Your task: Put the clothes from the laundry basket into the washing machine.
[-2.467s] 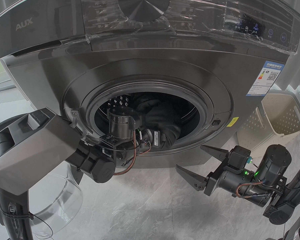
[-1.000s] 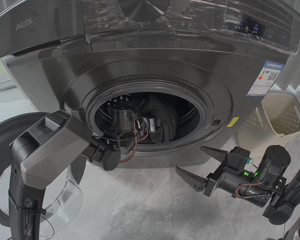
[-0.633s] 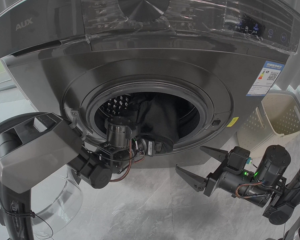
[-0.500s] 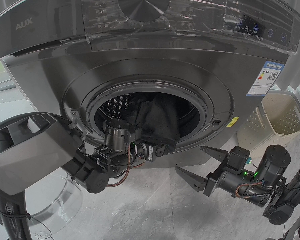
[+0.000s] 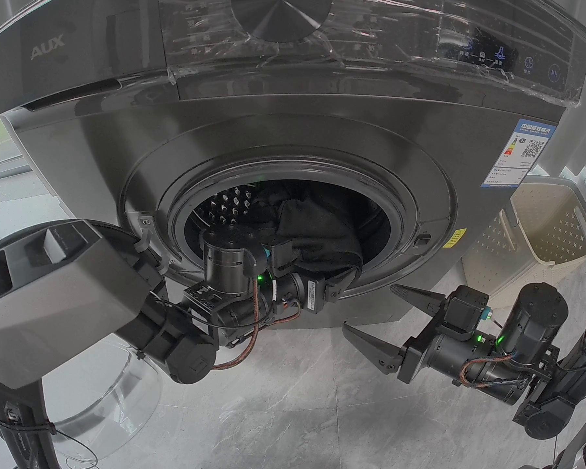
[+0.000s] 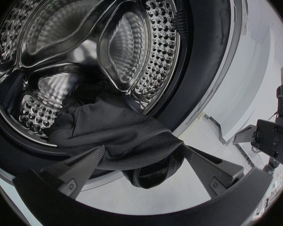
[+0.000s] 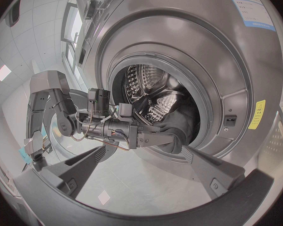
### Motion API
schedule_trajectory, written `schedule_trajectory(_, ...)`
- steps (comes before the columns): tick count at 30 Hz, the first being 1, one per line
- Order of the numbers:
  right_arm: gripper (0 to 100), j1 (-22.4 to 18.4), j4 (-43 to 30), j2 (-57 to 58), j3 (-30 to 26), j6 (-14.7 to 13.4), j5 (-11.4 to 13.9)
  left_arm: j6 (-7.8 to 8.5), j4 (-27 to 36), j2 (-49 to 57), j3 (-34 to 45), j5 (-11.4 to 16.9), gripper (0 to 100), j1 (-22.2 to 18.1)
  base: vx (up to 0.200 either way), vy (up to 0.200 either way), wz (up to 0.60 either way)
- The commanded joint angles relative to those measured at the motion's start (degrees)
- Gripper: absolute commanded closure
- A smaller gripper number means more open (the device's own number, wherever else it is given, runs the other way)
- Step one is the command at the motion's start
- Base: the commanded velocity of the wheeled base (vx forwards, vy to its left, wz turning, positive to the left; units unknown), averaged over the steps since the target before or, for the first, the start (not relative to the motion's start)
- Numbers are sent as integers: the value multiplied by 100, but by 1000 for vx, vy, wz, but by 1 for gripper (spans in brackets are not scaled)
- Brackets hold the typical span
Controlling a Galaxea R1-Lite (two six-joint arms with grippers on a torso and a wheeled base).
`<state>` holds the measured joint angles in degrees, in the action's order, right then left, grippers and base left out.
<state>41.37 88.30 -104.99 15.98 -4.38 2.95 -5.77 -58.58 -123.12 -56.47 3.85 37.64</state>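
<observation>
Garment (image 6: 116, 132) in washing machine drum (image 6: 129, 47), fold overhanging rim (image 5: 407, 203); left claw (image 6: 141, 148), right claw (image 5: 370, 307) spread wide, empty.

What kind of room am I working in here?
Probably a laundry room: a front-loading washing machine, a dark garment hanging over its door opening, and a perforated laundry basket beside it.

Laundry area: front-loading washing machine (image 5: 306, 125), laundry basket (image 5: 553, 223) beside it, grey tiled floor (image 5: 293, 398).

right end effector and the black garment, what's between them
The left end effector, open beside the black garment's hanging fold at the washing machine's door rim; head view.
</observation>
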Motion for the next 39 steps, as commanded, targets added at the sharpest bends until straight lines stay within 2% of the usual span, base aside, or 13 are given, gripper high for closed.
schedule_trajectory(1, 0, 2, 3, -13, 1, -2, 4, -30, -216, -563, -383, 81, 0, -20, 0, 0, 0)
schedule_trajectory(12, 0, 2, 3, -22, 10, -2, 4, -3, -154, -1662, -1675, -34, 0, -275, 0, 0, 0)
schedule_trajectory(13, 0, 2, 3, -22, 10, -2, 4, 23, -145, -1750, -1762, -95, 100, -310, 0, 0, 0)
schedule_trajectory(19, 0, 2, 3, -13, 10, -2, 4, 5, -101, -1899, -2202, -157, 100, -425, 0, 0, 0)
schedule_trajectory(21, 0, 2, 3, -13, 19, -2, 4, -12, -84, -1952, -2580, -218, 100, -548, 0, 0, 0)
schedule_trajectory(25, 0, 2, 3, -13, 54, -2, 4, -144, -40, -1979, -3450, -605, 100, -767, 0, 0, 0)
schedule_trajectory(26, 0, 2, 3, -13, 54, -2, 4, -144, -40, -1979, -3450, -605, 100, -767, 0, 0, 0)
schedule_trajectory(28, 0, 2, 3, -22, 63, -2, 4, -294, -40, -2084, -4012, -842, 100, -873, 0, 0, 0)
schedule_trajectory(30, 0, 2, 3, -22, 63, -2, 4, -311, -40, -2146, -4232, -913, 100, -899, 0, 0, 0)
schedule_trajectory(31, 0, 11, 3, -22, 63, -2, 4, -320, -40, -2277, -4584, -1027, 100, -926, 0, 0, 0)
schedule_trajectory(39, 0, 2, 3, -22, 63, -2, 13, -390, 66, -2585, -5428, -1220, 100, -943, 0, 0, 0)
